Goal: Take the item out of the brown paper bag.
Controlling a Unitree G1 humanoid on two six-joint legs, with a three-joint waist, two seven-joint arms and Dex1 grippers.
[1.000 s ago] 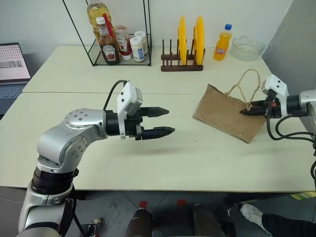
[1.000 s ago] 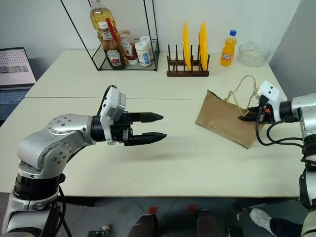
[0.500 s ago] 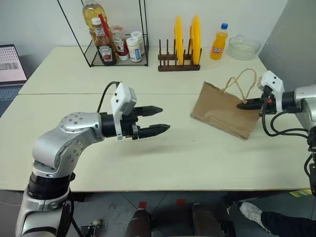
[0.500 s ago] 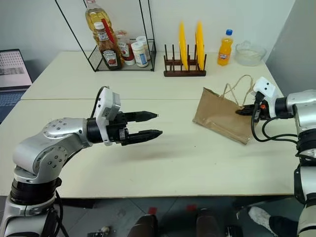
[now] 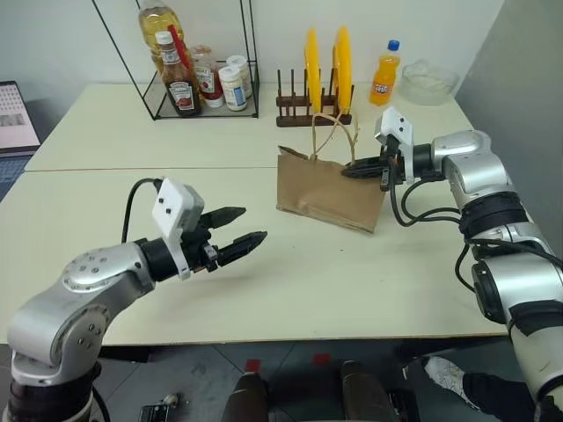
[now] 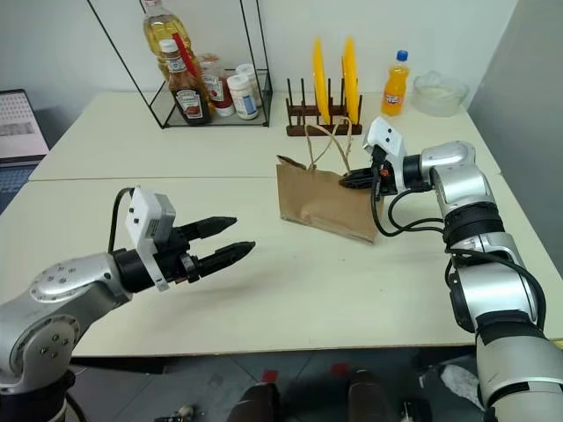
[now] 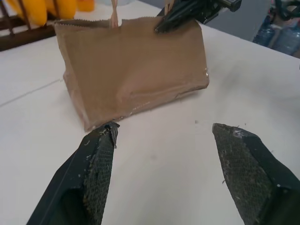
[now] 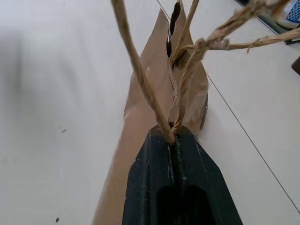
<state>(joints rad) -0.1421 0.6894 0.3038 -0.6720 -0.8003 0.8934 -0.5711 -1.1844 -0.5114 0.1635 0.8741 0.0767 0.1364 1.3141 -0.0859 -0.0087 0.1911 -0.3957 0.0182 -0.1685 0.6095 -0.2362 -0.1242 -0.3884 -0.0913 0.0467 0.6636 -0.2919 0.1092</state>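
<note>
The brown paper bag (image 5: 324, 186) stands upright near the middle of the table, creased, its two tan cord handles (image 5: 332, 132) looping up. My right gripper (image 5: 349, 168) is shut on the bag's top rim at its right end, where the cords (image 8: 140, 70) meet the paper (image 8: 149, 96). My left gripper (image 5: 254, 224) hovers over the table to the bag's left, well apart from it and open, its fingers (image 7: 97, 171) spread and pointing at the bag (image 7: 131, 65). The item is hidden; the bag's inside cannot be seen.
A wire rack (image 5: 189, 88) with ketchup and oil bottles stands at the back left. Behind the bag are a wooden rack with yellow plates (image 5: 321, 66), an orange drink bottle (image 5: 382, 77) and a glass bowl (image 5: 429, 81). A laptop (image 5: 13, 110) sits at the far left.
My right gripper has dragged the bag left across the table and raised it from slumped to upright. My left arm has drawn back to the left and a little lower, still open.
</note>
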